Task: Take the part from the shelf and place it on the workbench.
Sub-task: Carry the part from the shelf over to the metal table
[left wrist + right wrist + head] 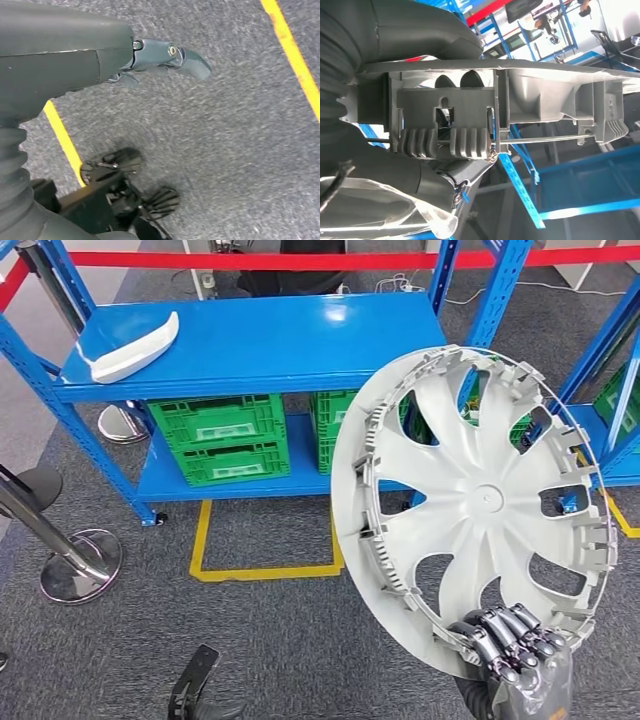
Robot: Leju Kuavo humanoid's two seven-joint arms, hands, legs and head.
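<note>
A: On the left, our left hand (pixel 166 55) hangs over the floor, holding nothing, fingers loosely apart.

B: Rightward, our right hand (pixel 521 655) grips the wheel cover (pixel 472 500) by its lower rim, lifted clear of the shelf (pixel 256 340), so we can carry it.

The right hand (pixel 521 665) holds a grey wheel cover (pixel 472 505) upright by its lower rim. The cover blocks the space directly ahead of and above this hand and screens the right end of the blue shelf (pixel 249 340). A blue upright post (pixel 494 295) stands just beyond the cover's upper edge. Left of the hand, open carpet (pixel 287 640) extends past the yellow floor marking (pixel 264 570). Far to the left, a chrome barrier post base (pixel 79 565) stands on the floor. On the shelf top, a white part (pixel 136 350) occupies the left end. Green crates (pixel 219 435) fill the lower level. The left hand (pixel 170 57) hangs over the carpet, fingers extended and holding nothing.
</note>
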